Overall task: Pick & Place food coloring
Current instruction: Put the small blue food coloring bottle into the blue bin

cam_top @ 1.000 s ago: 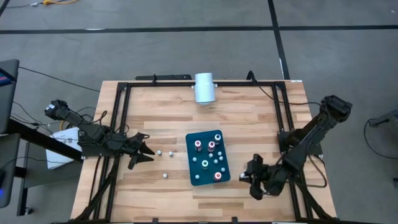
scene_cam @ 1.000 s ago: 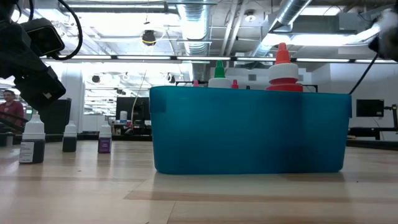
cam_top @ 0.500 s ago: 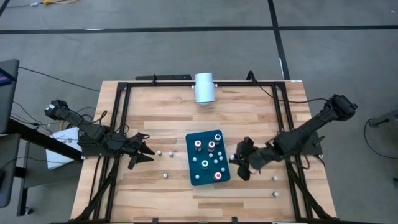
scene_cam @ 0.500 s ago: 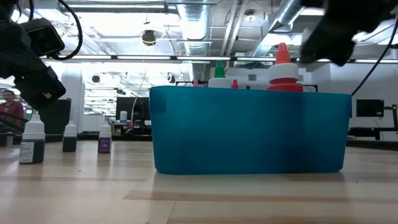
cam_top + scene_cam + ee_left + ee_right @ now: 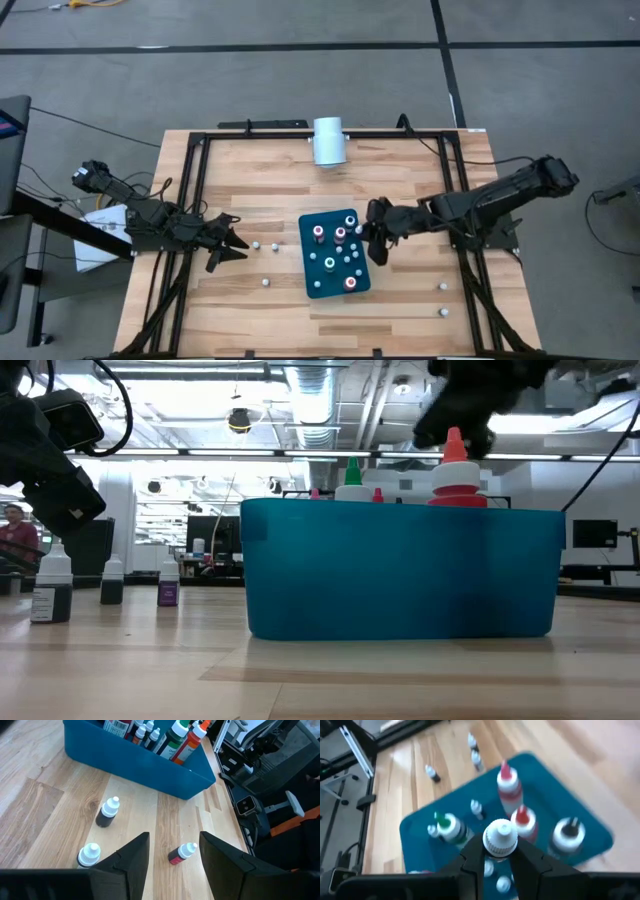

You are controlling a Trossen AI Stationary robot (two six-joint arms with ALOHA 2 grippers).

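Note:
The teal tray [image 5: 318, 285] stands mid-table with several food coloring bottles upright in it, among them a red-topped one [image 5: 455, 470] and a green-topped one [image 5: 351, 478]. My right gripper [image 5: 374, 242] hovers over the tray's right edge, shut on a small white-capped bottle [image 5: 500, 836]. Three loose small bottles [image 5: 107, 812] [image 5: 87, 855] [image 5: 181, 852] stand or lie on the wood left of the tray. My left gripper [image 5: 236, 245] waits open just left of them, touching nothing. My right gripper pinches the small bottle between its two fingers [image 5: 472, 857], just below the white cap [image 5: 500, 827]. The fingers slant down from the table's right side. The body under the cap is hidden by the fingers. The bottle is clear of the table, above the tray.
A white cylinder [image 5: 328, 140] lies at the far edge. Two more small bottles [image 5: 443, 286] [image 5: 444, 312] sit on the wood near the right front. Black frame rails [image 5: 195, 190] run along the table's left, right and far sides.
My right gripper, staying shut, has swung from the table's near right corner toward the left and far side, rising, until it is over the tray's right edge. The two bottles at the right front have come into view from behind the arm.

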